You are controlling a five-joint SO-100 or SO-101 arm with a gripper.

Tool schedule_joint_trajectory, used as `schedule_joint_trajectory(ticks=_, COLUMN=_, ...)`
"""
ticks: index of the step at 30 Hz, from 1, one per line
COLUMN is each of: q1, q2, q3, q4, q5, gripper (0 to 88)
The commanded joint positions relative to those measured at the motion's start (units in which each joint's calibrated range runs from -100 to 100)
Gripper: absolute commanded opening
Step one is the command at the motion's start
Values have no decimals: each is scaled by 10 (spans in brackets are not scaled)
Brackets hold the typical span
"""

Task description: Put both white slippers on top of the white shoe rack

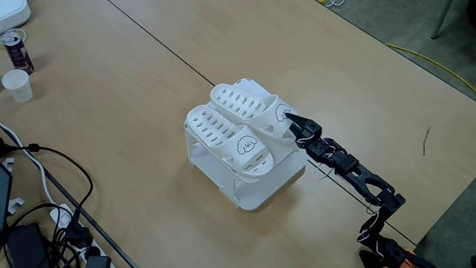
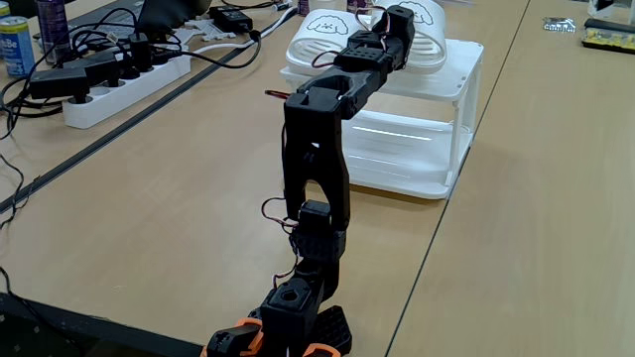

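Both white slippers [image 1: 227, 126] lie side by side on the top panel of the white shoe rack [image 1: 256, 186], which stands near the middle of the light wooden counter [image 1: 134, 89]. In a fixed view each slipper shows rows of oval slots and a small drawn cartoon face toward the arm's side. The one at upper right in that view [image 1: 249, 100] sits close to the rack's edge.

The black arm [image 2: 316, 149] reaches from its base at the counter's near edge across to the rack. Its tool [image 1: 290, 123] is at the toe end of the upper-right slipper, touching or just beside it. Its fingers are together; whether they are clamped on the slipper cannot be told from either fixed view.

At the counter's far left in a fixed view stand a white paper cup [image 1: 17, 84] and a dark drinks can [image 1: 16, 49]. A white power strip [image 2: 124, 84] with black cables lies on the other fixed view's left.
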Motion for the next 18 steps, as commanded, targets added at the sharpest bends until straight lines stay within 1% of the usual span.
schedule_joint_trajectory(ticks=1, q1=6, q2=-55, q3=-10, q4=-2, q5=4, gripper=8)
schedule_joint_trajectory(ticks=8, q1=23, q2=-55, q3=8, q4=-2, q5=4, gripper=8)
schedule_joint_trajectory(ticks=18, q1=23, q2=-56, q3=11, q4=-2, q5=4, gripper=8)
